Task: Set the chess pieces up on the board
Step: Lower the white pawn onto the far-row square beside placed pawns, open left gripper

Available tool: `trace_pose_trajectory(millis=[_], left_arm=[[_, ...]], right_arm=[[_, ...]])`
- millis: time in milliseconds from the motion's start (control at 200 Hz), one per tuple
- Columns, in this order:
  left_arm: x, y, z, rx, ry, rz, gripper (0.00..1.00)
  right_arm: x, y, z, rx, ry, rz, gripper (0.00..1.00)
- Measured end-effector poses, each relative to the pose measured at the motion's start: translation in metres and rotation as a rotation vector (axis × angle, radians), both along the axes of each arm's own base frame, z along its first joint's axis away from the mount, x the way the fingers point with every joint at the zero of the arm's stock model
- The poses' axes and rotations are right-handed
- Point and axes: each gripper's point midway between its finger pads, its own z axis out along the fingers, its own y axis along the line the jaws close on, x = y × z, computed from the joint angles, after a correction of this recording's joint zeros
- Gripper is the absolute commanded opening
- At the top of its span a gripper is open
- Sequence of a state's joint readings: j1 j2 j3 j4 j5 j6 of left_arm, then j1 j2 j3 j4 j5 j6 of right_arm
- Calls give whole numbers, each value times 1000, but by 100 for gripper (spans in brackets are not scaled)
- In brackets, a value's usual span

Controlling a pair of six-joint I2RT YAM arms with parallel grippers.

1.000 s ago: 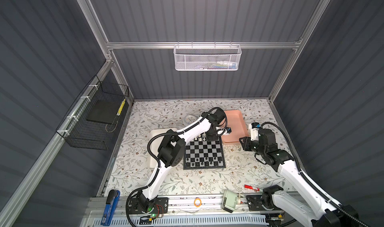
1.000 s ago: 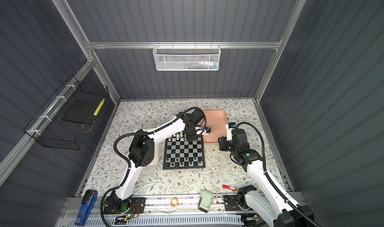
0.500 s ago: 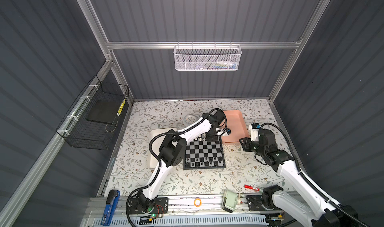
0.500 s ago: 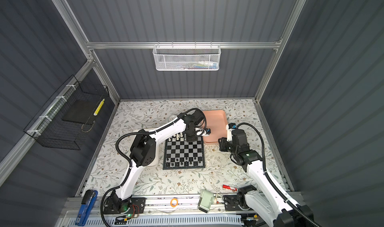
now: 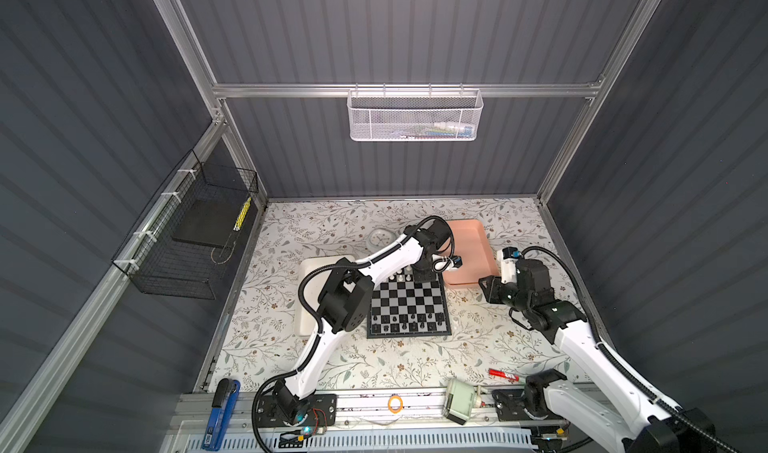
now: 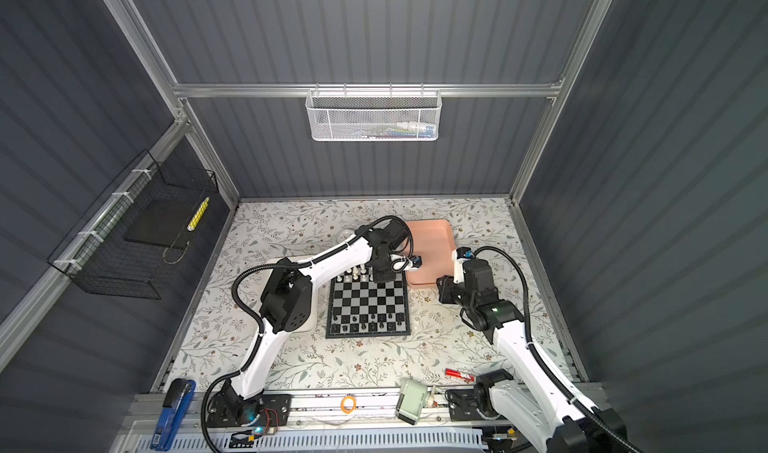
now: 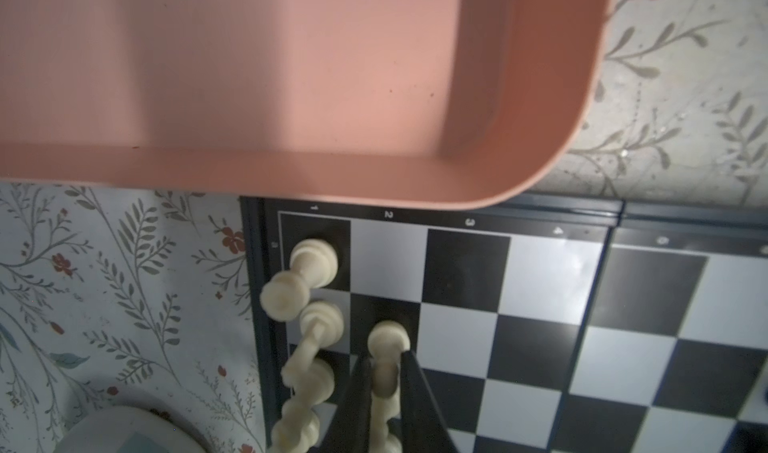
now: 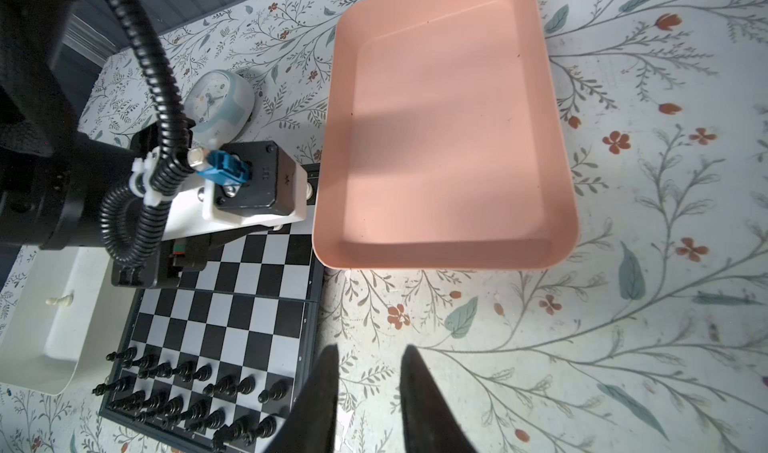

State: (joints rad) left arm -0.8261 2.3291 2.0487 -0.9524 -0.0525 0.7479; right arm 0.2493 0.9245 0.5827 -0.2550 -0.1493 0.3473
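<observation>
Left gripper (image 7: 384, 372) fingers pinch a cream pawn (image 7: 386, 347) on the board (image 7: 540, 305); right gripper (image 8: 368, 372) fingers narrowly apart, empty.

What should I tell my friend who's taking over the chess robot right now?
Left end effector: closed around a cream pawn standing on the board, near its far edge.
Right end effector: open, holding nothing, over the table beside the board.
Done: black pieces lined up on the two near rows; several cream pieces stand along the far edge.
Left: let go of this pawn, fetch the cream piece lying in the white tray. The arm hides part of the far rows, so check them.
</observation>
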Motion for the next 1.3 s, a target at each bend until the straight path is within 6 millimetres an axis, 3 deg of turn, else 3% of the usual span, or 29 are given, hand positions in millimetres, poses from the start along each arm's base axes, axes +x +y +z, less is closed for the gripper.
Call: trace_pose_trajectory(millis=[1301], left_arm=[[1,0,0,4,-8,-1,27]], right_arm=[[1,0,0,1,-4,-1,29]])
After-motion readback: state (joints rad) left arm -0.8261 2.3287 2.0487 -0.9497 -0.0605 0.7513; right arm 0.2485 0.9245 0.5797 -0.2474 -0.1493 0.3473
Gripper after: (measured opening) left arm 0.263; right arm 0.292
